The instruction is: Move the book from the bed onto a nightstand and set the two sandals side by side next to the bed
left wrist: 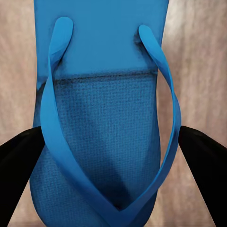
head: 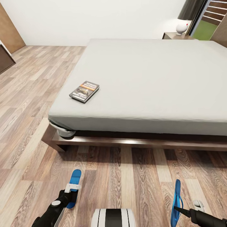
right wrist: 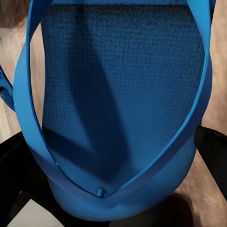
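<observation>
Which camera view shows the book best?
The head view is best: the book lies flat on the bed near its left edge, with the whole cover in sight. The wrist views give nothing of it; each looks closely at a blue sandal over wood floor.

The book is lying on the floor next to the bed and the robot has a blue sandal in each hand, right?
Not quite. The book lies on the bed, near its corner, not on the floor; the head view shows it. The rest holds: the left gripper and the right gripper each have a blue sandal.
</observation>
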You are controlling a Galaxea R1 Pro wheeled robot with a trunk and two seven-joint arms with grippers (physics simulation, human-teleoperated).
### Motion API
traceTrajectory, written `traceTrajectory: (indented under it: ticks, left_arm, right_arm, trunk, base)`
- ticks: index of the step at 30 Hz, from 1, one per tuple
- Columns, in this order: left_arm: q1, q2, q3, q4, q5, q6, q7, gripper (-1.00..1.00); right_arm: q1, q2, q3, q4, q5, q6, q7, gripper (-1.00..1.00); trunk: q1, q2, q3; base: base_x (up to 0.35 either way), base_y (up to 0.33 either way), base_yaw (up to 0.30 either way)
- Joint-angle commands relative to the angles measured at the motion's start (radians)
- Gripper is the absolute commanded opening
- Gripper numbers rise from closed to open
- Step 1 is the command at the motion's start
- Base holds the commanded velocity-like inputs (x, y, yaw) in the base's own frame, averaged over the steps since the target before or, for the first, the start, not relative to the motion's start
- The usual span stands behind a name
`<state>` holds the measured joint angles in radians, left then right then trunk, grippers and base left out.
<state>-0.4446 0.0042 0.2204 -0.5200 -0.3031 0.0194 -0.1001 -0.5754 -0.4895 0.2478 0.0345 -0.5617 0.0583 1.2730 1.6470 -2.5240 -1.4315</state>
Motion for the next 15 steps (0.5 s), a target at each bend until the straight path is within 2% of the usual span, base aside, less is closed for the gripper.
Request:
traceTrajectory:
  ticks: [1, 10, 15]
  left_arm:
    - [0.000, -0.001, 0.008, -0.002, -0.010, 0.002, -0.009, -1.00]
    - [0.000, -0.001, 0.008, -0.002, -0.010, 0.002, -0.009, -1.00]
    - [0.000, -0.001, 0.008, -0.002, -0.010, 0.002, -0.009, -1.00]
  right_arm:
    - [-0.001, 0.000, 0.008, 0.003, -0.011, 0.006, 0.005, -1.00]
    - [-0.001, 0.000, 0.008, 0.002, -0.011, 0.006, 0.005, -1.00]
    - [-0.001, 0.000, 0.008, 0.003, -0.011, 0.006, 0.005, -1.00]
  trunk:
    - [0.000, 0.000, -0.001]
    - [0.000, 0.000, -0.001]
    - [0.002, -0.001, -0.016]
  base:
    - [0.000, 0.000, 0.000]
    - [0.000, 0.000, 0.000]
    - [0.000, 0.000, 0.000]
